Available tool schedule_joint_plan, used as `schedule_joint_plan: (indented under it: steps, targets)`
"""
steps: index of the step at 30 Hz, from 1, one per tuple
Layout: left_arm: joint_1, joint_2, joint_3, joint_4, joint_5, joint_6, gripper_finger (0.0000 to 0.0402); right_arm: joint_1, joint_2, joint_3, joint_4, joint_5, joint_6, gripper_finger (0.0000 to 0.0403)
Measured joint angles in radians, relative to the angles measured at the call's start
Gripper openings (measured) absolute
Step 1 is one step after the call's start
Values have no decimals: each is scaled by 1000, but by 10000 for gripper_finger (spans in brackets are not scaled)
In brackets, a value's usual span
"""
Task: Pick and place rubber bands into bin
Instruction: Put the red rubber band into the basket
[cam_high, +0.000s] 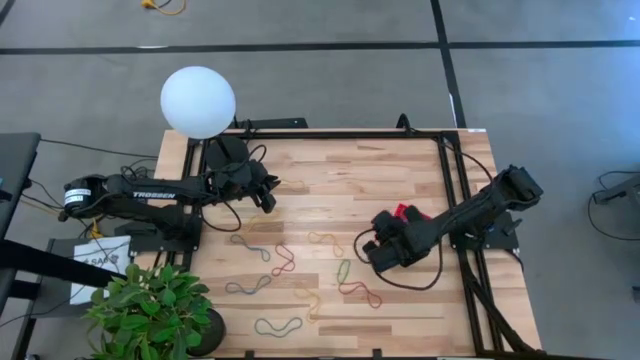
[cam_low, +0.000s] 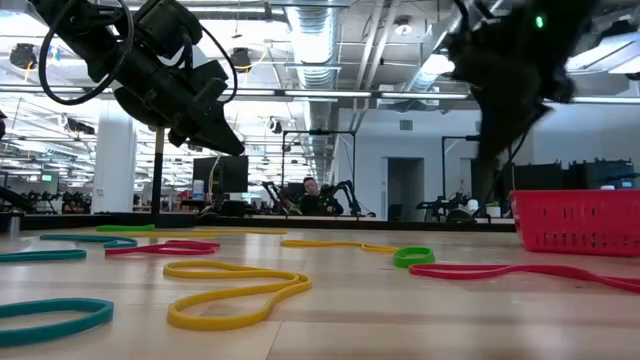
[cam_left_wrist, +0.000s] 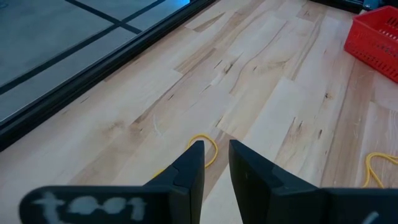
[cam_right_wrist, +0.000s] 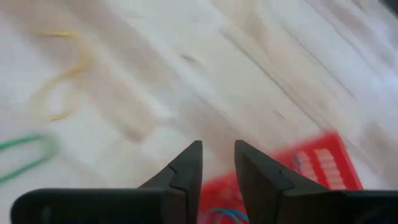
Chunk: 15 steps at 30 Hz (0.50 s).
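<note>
The right end effector (cam_high: 382, 252) hangs just beside the red bin (cam_high: 405, 213), fingers slightly apart with nothing between them, and the nearest loose rubber bands, a green one (cam_high: 343, 269) and a red one (cam_high: 360, 293), lie on the worktop (cam_high: 330, 180) just toward the front edge from it, the green band's long axis running front to back. The left end effector (cam_high: 268, 195), fingers a little apart and empty, waits near the back by a yellow band (cam_left_wrist: 205, 149), so the right arm is nearer. The left arm reads "TROSSEN" (cam_high: 152, 196).
</note>
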<state>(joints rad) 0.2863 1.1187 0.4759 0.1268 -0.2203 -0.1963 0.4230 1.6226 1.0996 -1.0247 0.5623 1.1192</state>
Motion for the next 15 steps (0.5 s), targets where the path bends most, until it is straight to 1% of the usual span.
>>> schedule_joint_plan:
  steps: [3, 5, 6, 9, 13, 15]
  targets:
    - [0, 0, 0, 0, 0, 0, 64, 13, 0, 19, 138, -71, -197, 88]
    - [0, 0, 0, 0, 0, 0, 64, 22, 0, 19, 224, -155, -269, 88]
    - [0, 0, 0, 0, 0, 0, 64, 27, 0, 19, 254, -203, -275, 88]
    - [0, 0, 0, 0, 0, 0, 64, 39, 22, 19, 292, -335, -220, 88]
    - [0, 0, 0, -2, 0, 0, 64, 50, 43, 21, 286, -403, -94, 88]
    - [0, 0, 0, -3, 0, 0, 64, 59, 53, 16, 277, -428, -73, 88]
